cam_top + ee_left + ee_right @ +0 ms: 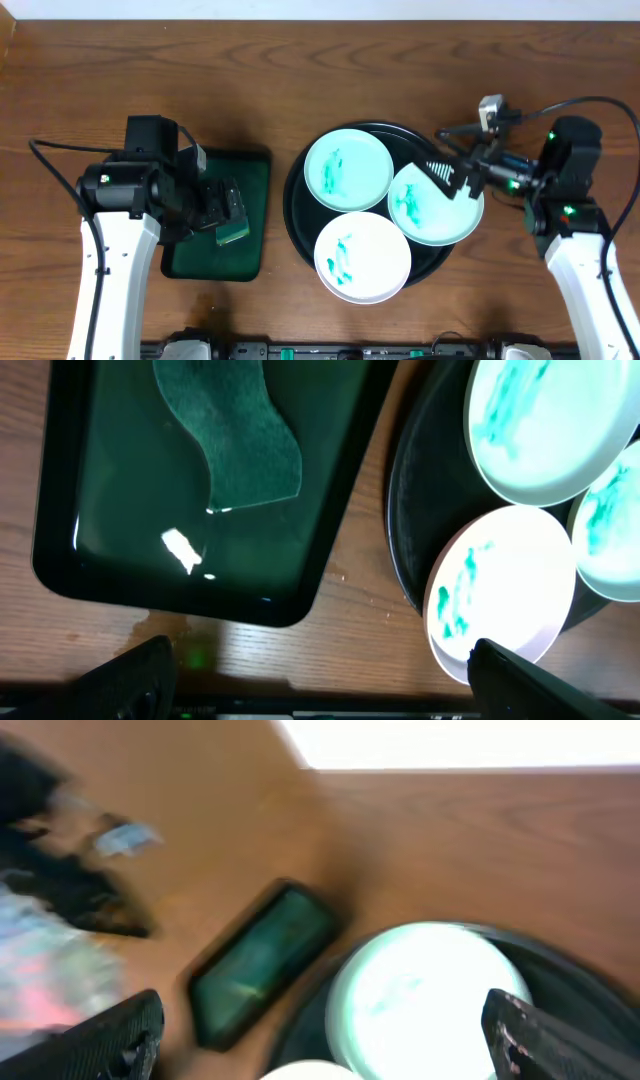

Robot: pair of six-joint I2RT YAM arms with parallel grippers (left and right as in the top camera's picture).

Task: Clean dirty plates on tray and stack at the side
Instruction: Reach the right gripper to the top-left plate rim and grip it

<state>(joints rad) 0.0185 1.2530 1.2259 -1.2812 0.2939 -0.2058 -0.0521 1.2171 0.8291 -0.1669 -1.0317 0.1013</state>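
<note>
The dark green tray (252, 170) lay directly beneath the left jaws. In it was a dark green sponge (245, 445) with a wavy edge, lying flat and not held. The left arm (120, 185) reached over that tray with its wrist bent downward, and the left jaws stood wide open and empty.

To the right of those jaws, across a strip of bare table (300, 60), sat the black tray (300, 215). It carried all three plates, each smeared with teal. The far plate (346, 168) lay nearest the left jaws, and the near plate (362, 257) reached over the tray's near rim. The right plate (430, 215) lay directly under the right jaws.

The right arm (570, 160) stretched in from the right. Its jaws were spread wide and gripped nothing as they hung over that plate's far edge. Their tips did not touch the plate.

The right wrist view was badly blurred. Ahead of the right jaws it showed a pale plate, a dark rim and a green tray. The left wrist view cut off the right plate.
</note>
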